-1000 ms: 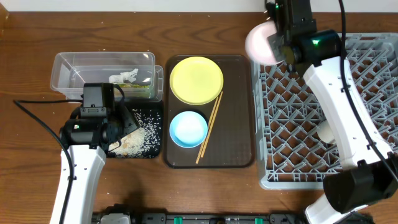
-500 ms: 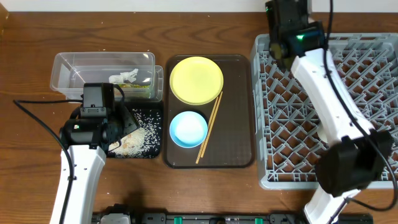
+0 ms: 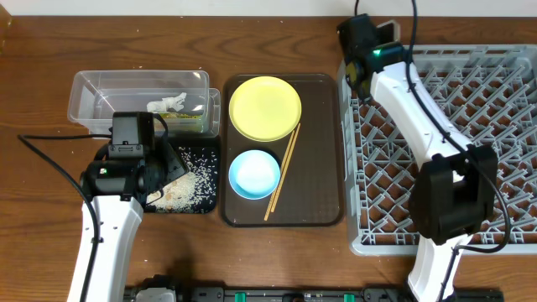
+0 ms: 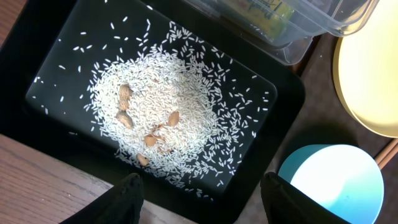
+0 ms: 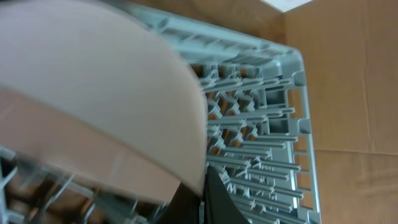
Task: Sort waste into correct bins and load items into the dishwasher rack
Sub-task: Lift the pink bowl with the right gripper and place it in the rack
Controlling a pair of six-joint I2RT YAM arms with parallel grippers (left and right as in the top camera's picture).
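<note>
My right gripper is shut on the rim of the white bowl, held tilted over the far left corner of the grey dishwasher rack. From overhead the arm hides the bowl. My left gripper is open and empty, hovering over the black tray of rice grains. The clear tub holds the white tissue and the yellow-green wrapper. The yellow plate, blue bowl and two chopsticks lie on the brown tray. The cup is hidden.
The brown serving tray sits between the bins and the rack. A few brown nut-like bits lie among the rice. The rack's pegs stand close under the bowl. Bare wooden table lies to the left and front.
My right arm has swung its wrist round and leftward at the rack's far left corner; the white bowl, seen overhead a second ago, is now hidden under it. The left arm has not moved.
</note>
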